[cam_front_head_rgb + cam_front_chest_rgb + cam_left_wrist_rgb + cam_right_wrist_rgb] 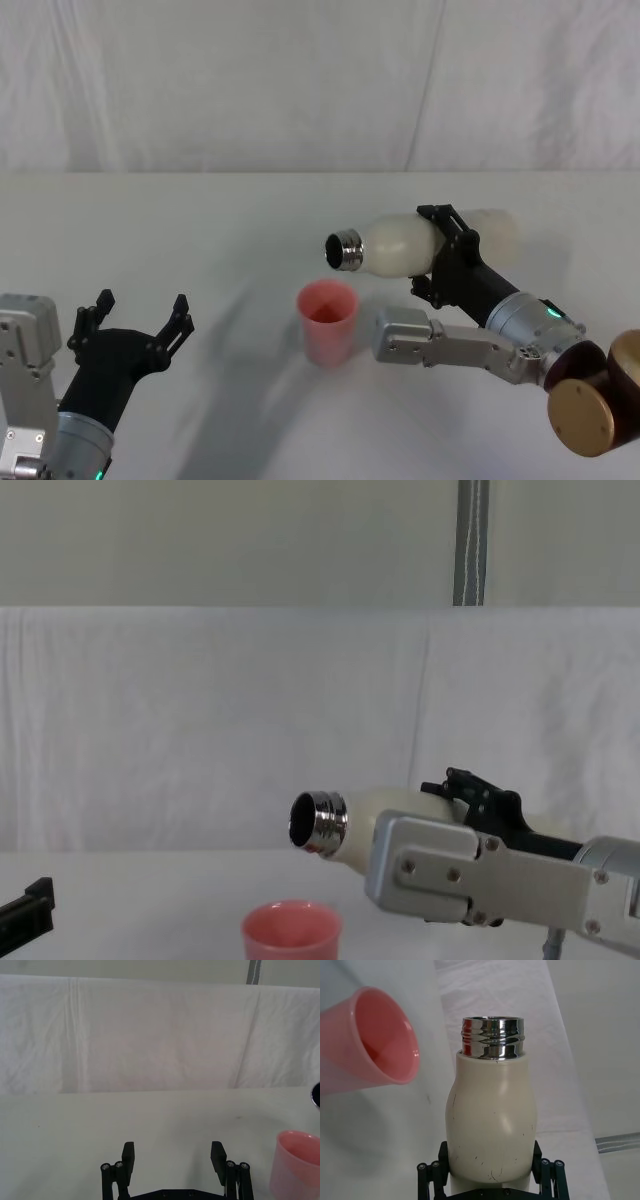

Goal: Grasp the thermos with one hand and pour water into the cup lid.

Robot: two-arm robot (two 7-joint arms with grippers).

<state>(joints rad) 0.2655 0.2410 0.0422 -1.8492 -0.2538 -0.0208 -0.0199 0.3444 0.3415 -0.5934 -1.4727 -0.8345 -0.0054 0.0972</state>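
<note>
The cream-white thermos (395, 243) lies nearly level in the air, with my right gripper (435, 250) shut round its body. Its steel neck (345, 250) points left and sits just above and behind the pink cup lid (328, 320), which stands upright on the table. In the right wrist view the thermos (490, 1115) rises between the black fingers (442, 1155), and the cup lid (375, 1040) is off to one side of the open mouth. The chest view shows the neck (318, 825) over the cup lid (292, 932). My left gripper (135, 322) hovers open at the near left, holding nothing.
A white cloth hangs as a backdrop behind the table. The cup lid (297, 1165) appears at the edge of the left wrist view, well clear of the left gripper (173, 1157). A dark-grey strip runs down the wall behind the backdrop.
</note>
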